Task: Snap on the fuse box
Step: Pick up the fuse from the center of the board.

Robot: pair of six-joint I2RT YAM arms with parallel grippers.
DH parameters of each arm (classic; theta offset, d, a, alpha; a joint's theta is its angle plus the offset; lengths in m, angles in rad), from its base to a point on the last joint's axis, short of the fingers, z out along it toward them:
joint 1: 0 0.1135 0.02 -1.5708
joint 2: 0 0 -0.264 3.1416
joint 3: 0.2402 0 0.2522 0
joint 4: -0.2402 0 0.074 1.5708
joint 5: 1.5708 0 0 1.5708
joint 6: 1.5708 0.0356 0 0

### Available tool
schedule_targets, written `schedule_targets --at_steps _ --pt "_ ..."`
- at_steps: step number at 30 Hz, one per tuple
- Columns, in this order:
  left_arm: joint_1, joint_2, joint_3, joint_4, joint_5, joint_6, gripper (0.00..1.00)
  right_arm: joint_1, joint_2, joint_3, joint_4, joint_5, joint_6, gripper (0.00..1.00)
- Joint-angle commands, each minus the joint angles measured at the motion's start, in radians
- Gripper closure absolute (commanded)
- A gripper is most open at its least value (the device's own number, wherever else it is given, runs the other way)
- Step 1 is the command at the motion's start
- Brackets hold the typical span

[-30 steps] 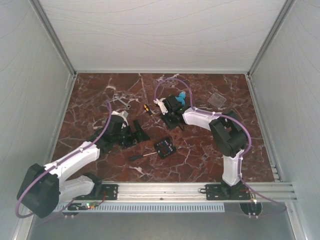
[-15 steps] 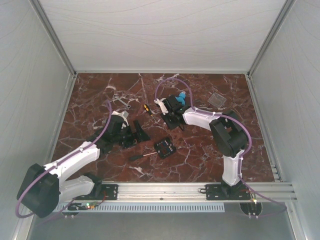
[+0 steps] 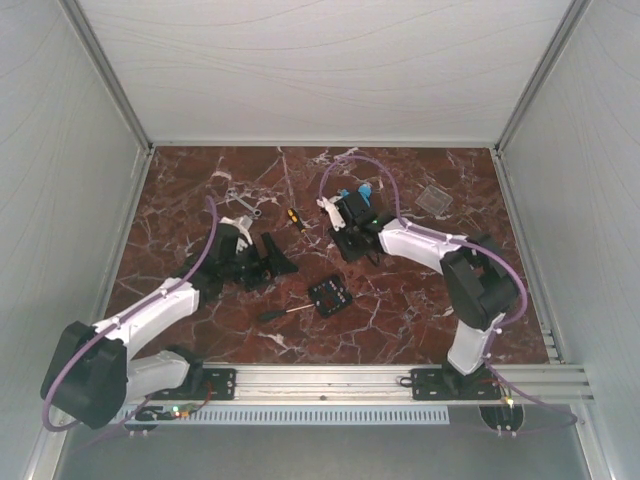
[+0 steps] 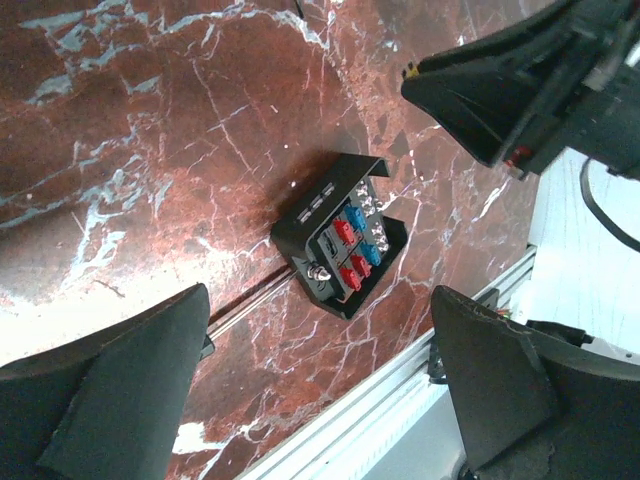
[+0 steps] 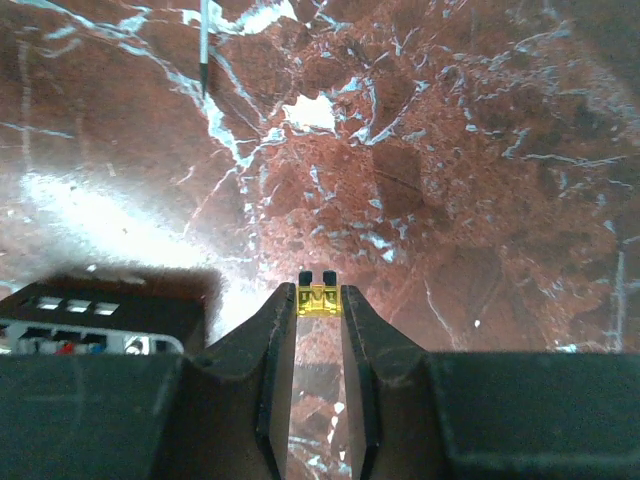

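The fuse box (image 3: 328, 293) is a small open black box with red and blue fuses inside; it lies on the marble between the arms. It shows in the left wrist view (image 4: 340, 245) and at the lower left of the right wrist view (image 5: 90, 315). Its clear square cover (image 3: 436, 198) lies apart at the back right. My left gripper (image 3: 272, 258) is open and empty, hovering left of the box, with its fingers wide apart (image 4: 318, 335). My right gripper (image 3: 351, 243) hovers behind the box, shut (image 5: 318, 308) on a small yellow fuse (image 5: 318, 298).
A thin black-handled screwdriver (image 3: 282, 312) lies just left of the box. A yellow-and-black screwdriver (image 3: 293, 217) and a wrench (image 3: 243, 201) lie farther back. A light-blue piece (image 3: 365, 190) sits behind the right wrist. The metal rail (image 3: 330, 378) runs along the near edge.
My left gripper has moved slightly away from the near edge. My right arm's elbow has swung right while its gripper stays shut on the yellow fuse. The box has not moved.
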Motion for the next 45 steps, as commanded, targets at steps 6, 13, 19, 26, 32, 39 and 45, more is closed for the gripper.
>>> schedule_targets --at_steps 6,13,19,26,32,39,45 --pt "0.026 0.110 0.113 0.151 0.137 -0.046 0.15 0.030 -0.177 -0.040 0.042 -0.087 0.031 0.83" --pt "0.026 0.194 0.160 0.212 0.205 -0.105 0.34 0.080 -0.251 -0.066 0.088 -0.148 0.039 0.82" --pt "0.026 0.233 0.175 0.239 0.220 -0.142 0.43 0.125 -0.272 -0.070 0.114 -0.176 0.042 0.82" --pt "0.026 0.257 0.185 0.243 0.227 -0.162 0.51 0.150 -0.282 -0.079 0.155 -0.215 0.053 0.82" --pt "0.026 0.265 0.176 0.259 0.244 -0.175 0.56 0.153 -0.288 -0.091 0.195 -0.255 0.072 0.82" --pt "0.026 0.261 0.154 0.289 0.264 -0.194 0.61 0.152 -0.273 -0.091 0.219 -0.274 0.087 0.82" --pt "0.026 0.261 0.141 0.295 0.264 -0.198 0.65 0.153 -0.265 -0.091 0.238 -0.283 0.101 0.82"
